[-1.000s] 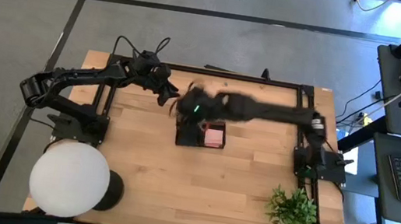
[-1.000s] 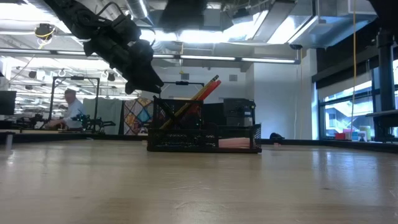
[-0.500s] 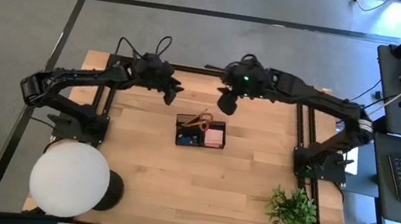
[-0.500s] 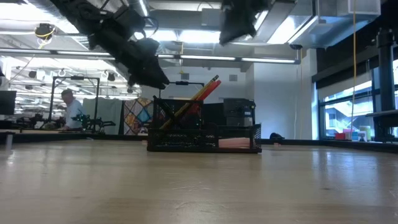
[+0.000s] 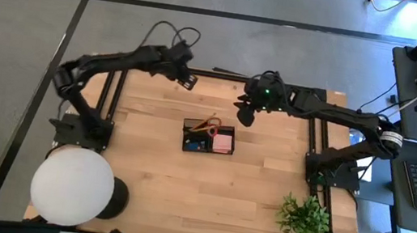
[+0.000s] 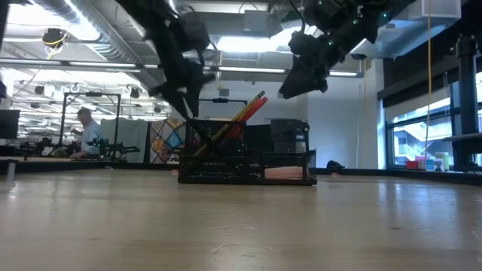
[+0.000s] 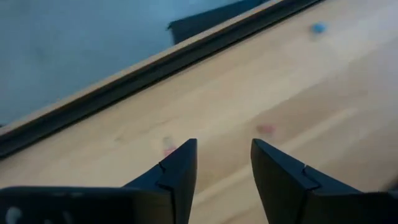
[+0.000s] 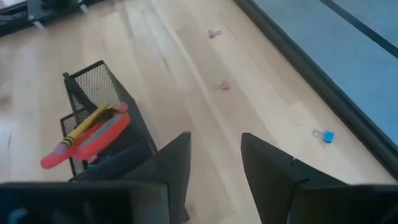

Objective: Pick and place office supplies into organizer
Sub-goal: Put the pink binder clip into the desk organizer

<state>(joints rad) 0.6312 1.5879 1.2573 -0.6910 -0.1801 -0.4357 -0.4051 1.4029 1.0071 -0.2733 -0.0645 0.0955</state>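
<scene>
The light wooden table point(image 5: 207, 186) carries a large white round lamp point(image 5: 72, 186) at its near left corner and a small green plant point(image 5: 303, 217) at its near right corner, both well apart from the small black mesh organizer point(image 5: 208, 137) near the table's middle. In the high view the organizer's long axis runs left to right. A pink square sticky-note block point(image 5: 223, 142) lies in its right compartment. Red-handled scissors point(image 5: 206, 124) and a yellowish wooden pencil point(image 6: 226, 124) stand tilted in its taller left cup, leaning up toward the right in the low view. Nothing large lies between the organizer and either arm.

The left gripper point(image 7: 222, 163) hangs above the table's far edge, fingers apart and empty. The right gripper point(image 8: 214, 155) hovers just beyond the organizer, fingers apart, holding nothing. A tiny blue clip point(image 8: 324, 135) and two tiny pink pieces point(image 8: 221, 84) lie loose near the far rail.
</scene>
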